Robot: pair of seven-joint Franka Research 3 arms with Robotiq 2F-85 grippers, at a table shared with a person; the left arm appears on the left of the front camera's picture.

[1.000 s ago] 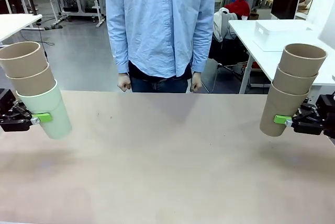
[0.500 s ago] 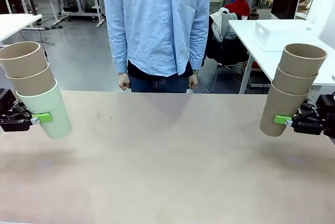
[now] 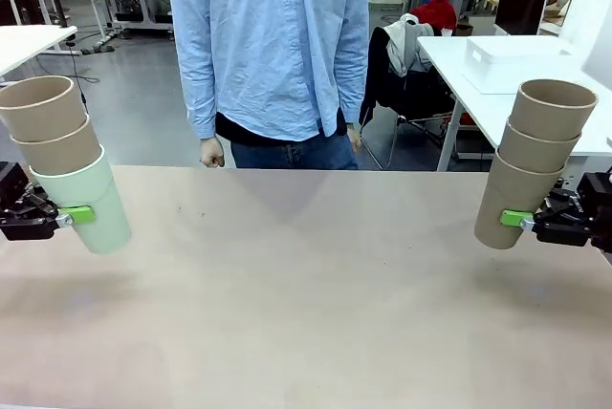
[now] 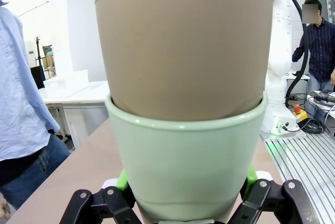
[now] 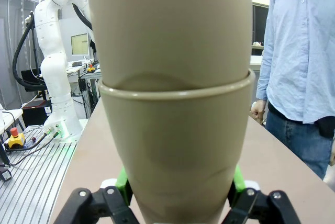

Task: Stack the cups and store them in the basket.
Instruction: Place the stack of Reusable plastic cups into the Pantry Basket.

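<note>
— Cups (image 3: 531,165), whereabouts?
— Split into two nested stacks of three, one at each end of the table (image 3: 306,285), both held off its surface, tops leaning outward.
— Left gripper (image 3: 69,216)?
— Clamped on the mint green cup (image 3: 91,208), lowest of its stack, two tan ones nested inside.
— Right gripper (image 3: 521,221)?
— Closed tight around the bottom tan cup (image 3: 507,204) of an all-tan stack.
— Person (image 3: 268,46)?
— Standing at the far edge, arms hanging down.
</note>
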